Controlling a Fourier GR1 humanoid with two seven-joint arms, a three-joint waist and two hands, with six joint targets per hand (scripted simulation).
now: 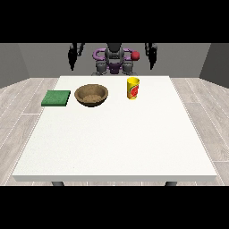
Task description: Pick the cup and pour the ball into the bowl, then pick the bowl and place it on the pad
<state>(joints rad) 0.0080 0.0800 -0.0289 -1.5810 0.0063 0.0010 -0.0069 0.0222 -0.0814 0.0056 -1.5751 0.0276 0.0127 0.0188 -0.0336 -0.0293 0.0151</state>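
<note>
cup [133,88] is seen upright on the table [116,143], far side, right of centre; yellow with a red mark on its wall. bowl [91,95] sits to its left, apart from it, wooden-looking and brown, opening up. pad [56,98], green and flat, lies left of the bowl, just beside it, near the table's left edge. no ball can be made out in the cup from this view; a red sphere [135,55] is seen up by the robot's torso, off the table, and whether it is the ball cannot be told. hand at the view's right [152,56] and hand at the view's left [72,57] are both hung at the robot's sides, behind the far edge, nothing held; finger state cannot be told, too small. task judged not started. cup is judged light, stiff and smooth-walled, so likely slippery and easy to tip; best taken round the mid wall from the side, kept upright until over the bowl. bowl is judged rigid and heavier, wide; rim or outer wall is the likely hold. nearer hand for the cup is judged to be the one at the view's right.
</note>
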